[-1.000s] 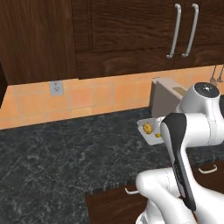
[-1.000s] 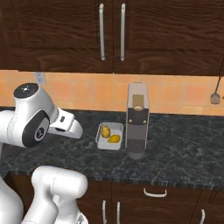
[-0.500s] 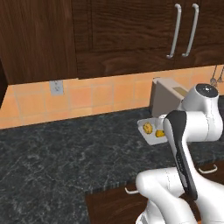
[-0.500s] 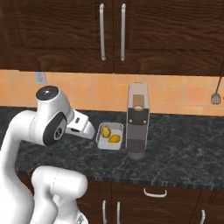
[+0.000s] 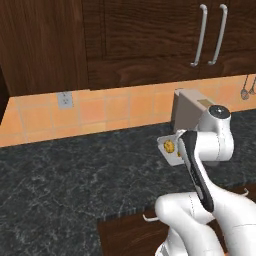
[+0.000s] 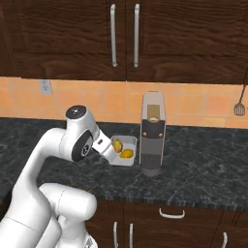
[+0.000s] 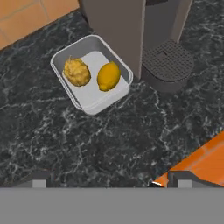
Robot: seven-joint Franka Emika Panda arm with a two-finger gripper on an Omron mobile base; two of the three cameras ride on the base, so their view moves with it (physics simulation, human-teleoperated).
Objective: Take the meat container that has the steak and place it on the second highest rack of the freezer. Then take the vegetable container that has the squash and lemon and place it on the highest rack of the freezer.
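Observation:
A white vegetable container (image 7: 89, 103) sits on the dark counter beside a coffee machine. It holds the bumpy squash (image 7: 77, 72) and the smooth lemon (image 7: 108, 75). My gripper (image 7: 111, 181) hovers above and short of it, open, its fingertips (image 7: 40, 178) wide apart with nothing between them. From the right base view the container (image 6: 130, 141) lies just past my wrist, with the lemon (image 6: 127, 154) showing. From the left base view the squash (image 5: 169, 146) peeks out behind my forearm. The steak, its container and the freezer with its racks are out of view.
A tall grey coffee machine (image 6: 152, 133) stands right against the container's side. Dark wall cabinets (image 6: 123, 34) hang overhead. A spatula (image 6: 240, 107) hangs on the orange tiled backsplash (image 5: 100, 112), which also carries an outlet (image 5: 63, 100). The counter's front edge (image 7: 192, 159) runs nearby.
My arm has swung toward the container and the coffee machine, bringing the hand over the counter next to the tray. The container, squash and lemon have not moved.

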